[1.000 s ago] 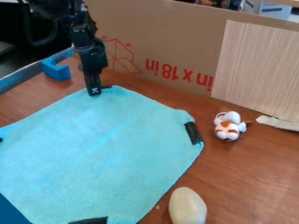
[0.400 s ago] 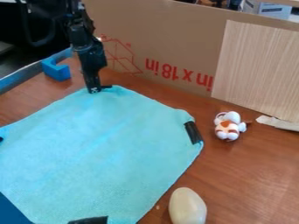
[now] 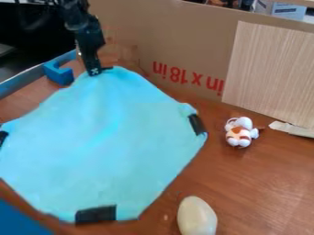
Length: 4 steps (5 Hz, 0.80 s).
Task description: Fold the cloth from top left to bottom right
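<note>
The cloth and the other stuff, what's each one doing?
Blue cloth: top corner lifted, not folded over.
Gripper: closed on that corner.
White-and-brown toy: resting on the table, off the cloth.
Beige oval object: resting on the table.

Place: robotics setup, lab or workshop; which of these, cannot tell
Machine: black robot arm [image 3: 80, 20], one, upper left, over the tabletop
Work surface: tabletop [image 3: 251, 183], reddish brown, wood-grained
Backdrop: cardboard sheet [image 3: 184, 41], upright, red print; pale wood-grained panel [image 3: 270, 69] in front
Small pieces: blue block [image 3: 58, 74]; toy figure [image 3: 239, 133], white and orange; cream egg-shaped piece [image 3: 196, 218]
Beyond backdrop: box [image 3: 283, 10], pale, blue marking
</note>
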{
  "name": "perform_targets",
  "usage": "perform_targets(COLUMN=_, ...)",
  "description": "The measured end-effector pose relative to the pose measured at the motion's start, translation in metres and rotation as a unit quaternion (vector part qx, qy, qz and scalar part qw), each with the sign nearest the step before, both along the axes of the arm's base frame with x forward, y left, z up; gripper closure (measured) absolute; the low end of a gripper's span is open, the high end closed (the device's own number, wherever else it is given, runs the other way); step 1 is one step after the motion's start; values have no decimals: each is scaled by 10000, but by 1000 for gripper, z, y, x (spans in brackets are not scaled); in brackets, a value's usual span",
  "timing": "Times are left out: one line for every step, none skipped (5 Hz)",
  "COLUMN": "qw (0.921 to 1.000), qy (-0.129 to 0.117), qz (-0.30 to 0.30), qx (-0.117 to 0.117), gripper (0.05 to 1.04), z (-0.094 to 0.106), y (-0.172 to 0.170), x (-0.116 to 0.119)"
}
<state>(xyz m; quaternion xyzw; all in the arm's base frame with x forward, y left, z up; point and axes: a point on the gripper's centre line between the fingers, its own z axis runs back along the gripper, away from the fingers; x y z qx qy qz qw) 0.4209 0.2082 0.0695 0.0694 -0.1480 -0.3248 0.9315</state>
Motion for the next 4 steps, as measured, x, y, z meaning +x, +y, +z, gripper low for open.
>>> perform_targets(qw=9998, qy=-25, qz=199, qx=-18, gripper=1031, z=0, y=11, x=5)
perform_targets(qw=9998, qy=-44, qz=193, qx=-18, gripper=1032, z=0, y=11, x=5)
perform_targets(qw=9998, qy=107, qz=-68, qx=-152, gripper=1032, z=-15, y=-6, x=-13)
perform_targets(qw=9983, qy=-116, qz=-555, qx=-145, gripper=1032, z=6, y=-38, x=-30)
